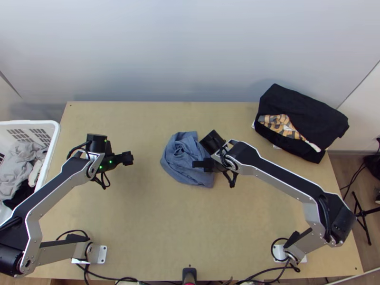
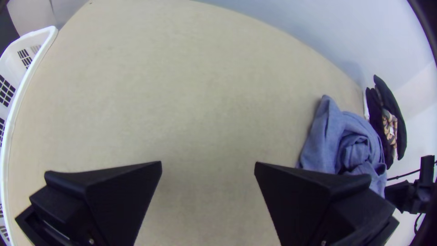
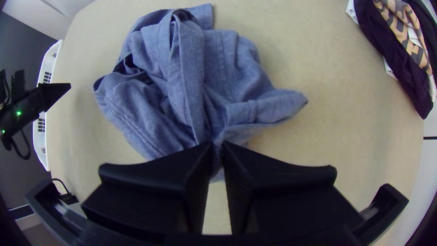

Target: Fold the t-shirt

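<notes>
The blue t-shirt (image 1: 179,162) lies bunched near the middle of the table. My right gripper (image 1: 198,164) is over its right side. In the right wrist view the same gripper (image 3: 217,148) is shut on a narrow pinch of the shirt (image 3: 232,77), whose loose folds and a band-like strip spread out beyond the fingers. Well to the left of the cloth, my left gripper (image 1: 127,158) is above bare table. Its own wrist view has this gripper (image 2: 208,169) open, nothing between the fingers, with the rumpled shirt (image 2: 325,141) off to one side.
A white basket (image 1: 53,137) holding grey, white and black clothes stands at the table's left edge. Black garments (image 1: 304,111) with a yellow-patterned piece lie in a pile at the back right. Bare wood (image 1: 156,228) lies in front of the shirt.
</notes>
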Controlling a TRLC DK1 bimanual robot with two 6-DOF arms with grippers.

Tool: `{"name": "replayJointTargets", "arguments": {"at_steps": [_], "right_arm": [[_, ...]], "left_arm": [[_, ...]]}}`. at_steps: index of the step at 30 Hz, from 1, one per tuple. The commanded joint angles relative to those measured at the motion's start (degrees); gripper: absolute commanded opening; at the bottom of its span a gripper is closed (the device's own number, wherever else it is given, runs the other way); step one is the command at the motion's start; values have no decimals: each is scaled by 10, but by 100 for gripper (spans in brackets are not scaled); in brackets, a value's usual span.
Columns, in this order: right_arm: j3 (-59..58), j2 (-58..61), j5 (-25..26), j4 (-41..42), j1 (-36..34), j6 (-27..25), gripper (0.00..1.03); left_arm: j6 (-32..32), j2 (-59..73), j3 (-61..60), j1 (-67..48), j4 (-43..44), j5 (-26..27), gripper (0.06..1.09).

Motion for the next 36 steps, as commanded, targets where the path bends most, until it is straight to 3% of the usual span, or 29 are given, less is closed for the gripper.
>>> {"name": "replayJointTargets", "arguments": {"at_steps": [1, 4, 10, 14, 20, 29, 34, 36], "right_arm": [[-3, -15, 0, 3, 1, 0, 3], [-13, -39, -6, 2, 1, -1, 3], [-80, -84, -111, -27, 27, -1, 3], [-141, -112, -140, -30, 80, -14, 3], [-179, -137, -141, -64, 150, -60, 3], [-189, -116, -138, -11, 138, -70, 3], [-197, -114, -130, 40, 112, -71, 3], [-204, -116, -130, 53, 103, -71, 3]], "left_arm": [[2, 1, 1, 7, -3, 0, 105], [5, 0, 2, 9, -4, 0, 105], [27, 7, 20, -4, -3, 0, 105], [27, 31, 59, -27, -3, 0, 105], [27, 66, 118, -69, -3, 1, 105], [17, 122, 207, -195, -29, 9, 105], [22, 105, 236, -237, -53, 176, 105], [22, 103, 248, -243, -53, 208, 105]]}}
